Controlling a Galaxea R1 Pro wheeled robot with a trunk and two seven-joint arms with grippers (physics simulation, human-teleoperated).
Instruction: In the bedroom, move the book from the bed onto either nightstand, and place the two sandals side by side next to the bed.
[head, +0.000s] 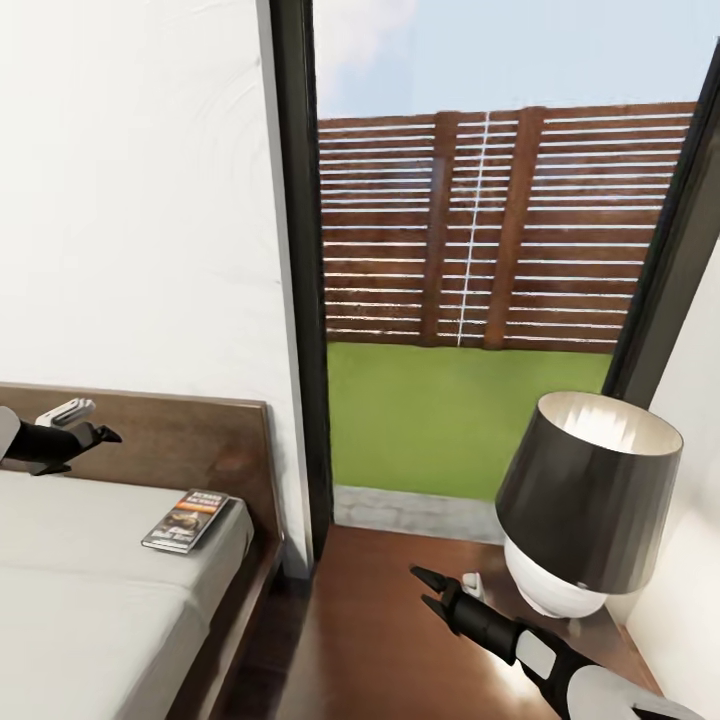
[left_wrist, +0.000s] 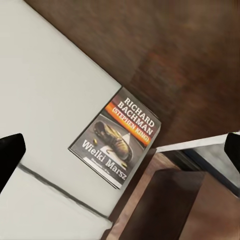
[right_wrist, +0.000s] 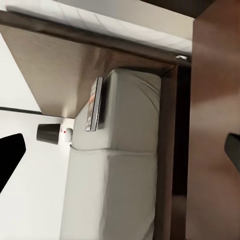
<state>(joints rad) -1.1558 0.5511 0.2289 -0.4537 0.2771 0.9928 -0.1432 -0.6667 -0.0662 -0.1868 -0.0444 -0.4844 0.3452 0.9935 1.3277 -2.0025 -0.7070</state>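
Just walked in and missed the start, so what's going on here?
The robot stands between the bed and the nightstand. The book lies untouched at the mattress corner by the headboard. The left gripper hovers open above the bed near the book; the right gripper is open over the nightstand beside a lamp.

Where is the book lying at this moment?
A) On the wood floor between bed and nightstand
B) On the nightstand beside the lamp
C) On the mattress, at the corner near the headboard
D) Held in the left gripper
C. The book lies flat on the light-grey mattress at its corner by the headboard; the left gripper hangs above the bed, apart from the book, and holds nothing.
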